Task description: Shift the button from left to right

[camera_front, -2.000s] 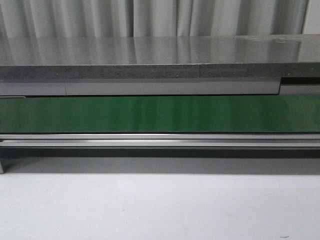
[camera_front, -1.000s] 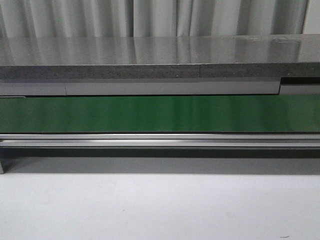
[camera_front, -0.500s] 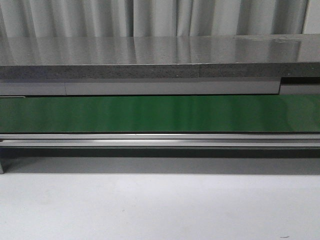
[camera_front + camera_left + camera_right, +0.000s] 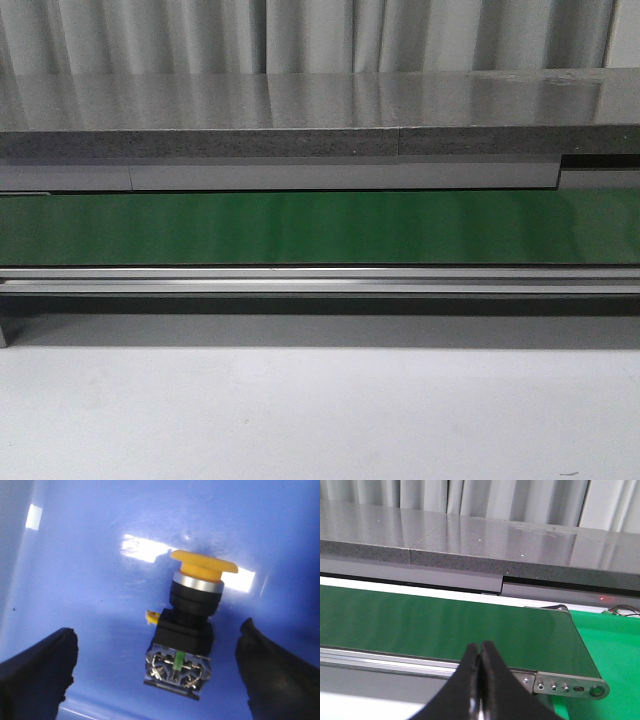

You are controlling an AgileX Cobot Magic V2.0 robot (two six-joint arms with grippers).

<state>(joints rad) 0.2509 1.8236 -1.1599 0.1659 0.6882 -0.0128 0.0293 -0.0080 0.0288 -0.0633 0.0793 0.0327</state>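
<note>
The button (image 4: 190,622) lies on its side on a blue bin floor (image 4: 90,570) in the left wrist view. It has a round yellow-orange cap, a black boxy block and a green mark on its terminal face. My left gripper (image 4: 157,667) is open, with one black finger on each side of the button's block and clear of it. My right gripper (image 4: 480,647) is shut and empty, held level in front of the green conveyor belt (image 4: 445,625). Neither gripper nor the button shows in the front view.
The green belt (image 4: 320,228) runs across the front view with a metal rail (image 4: 320,280) before it and a grey stone counter (image 4: 300,110) behind. White table surface (image 4: 320,420) lies in front. The belt's end plate (image 4: 570,685) and a green mat (image 4: 615,650) show in the right wrist view.
</note>
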